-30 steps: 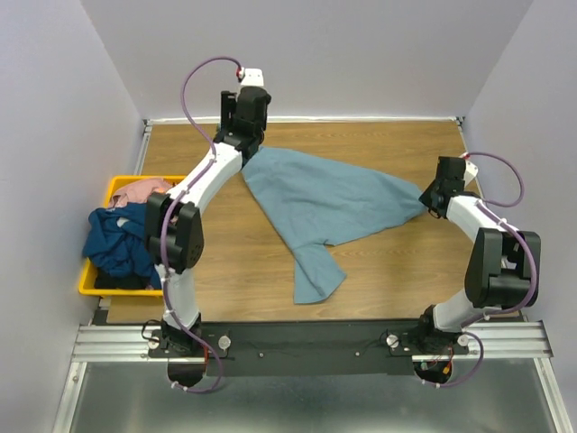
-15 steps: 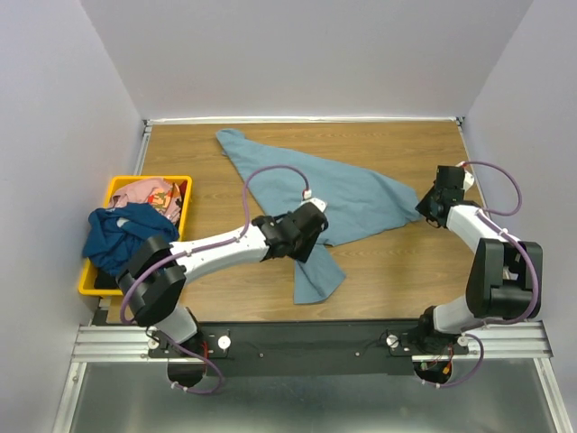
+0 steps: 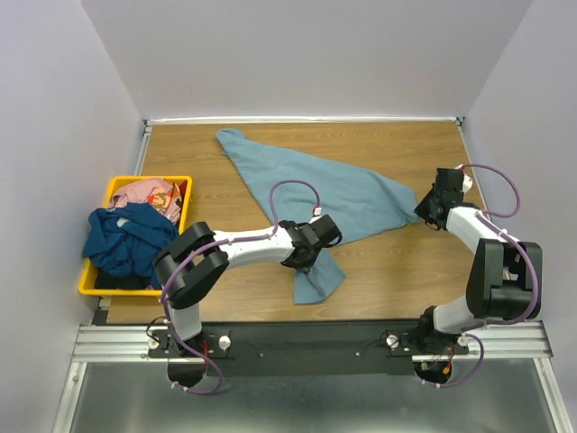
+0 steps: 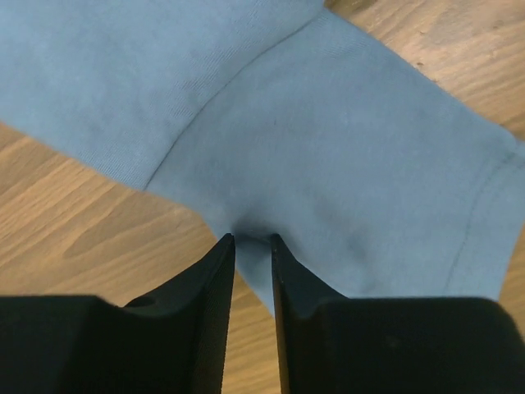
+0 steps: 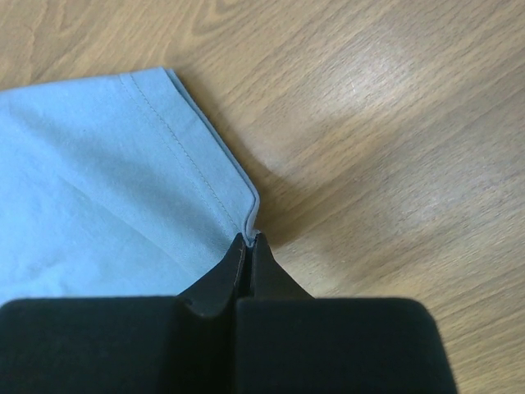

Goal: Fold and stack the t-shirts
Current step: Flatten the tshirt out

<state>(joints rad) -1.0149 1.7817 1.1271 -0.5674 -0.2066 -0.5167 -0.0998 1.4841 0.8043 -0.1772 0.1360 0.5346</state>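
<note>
Where spread across the wooden table (image 3: 397, 271), shows the blue-grey shirt (image 3: 334, 185) pinched once: hem corner clamped in the fully closed right gripper (image 5: 248, 240), cloth by the sleeve seam still free beneath the slightly parted tips of the left gripper (image 4: 253, 240). Leaves navy shirt (image 3: 126, 239) and pink shirt (image 3: 144, 191) heaped in the yellow bin (image 3: 180, 179), far left.

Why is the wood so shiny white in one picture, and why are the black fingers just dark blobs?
Right wrist view: glare leaves a pale sheen on the brown wooden table beside the light blue-grey t-shirt. Both wrist views: the black fingers, close and dark, show no detail. Top external view: evenly lit, sharp.
</note>
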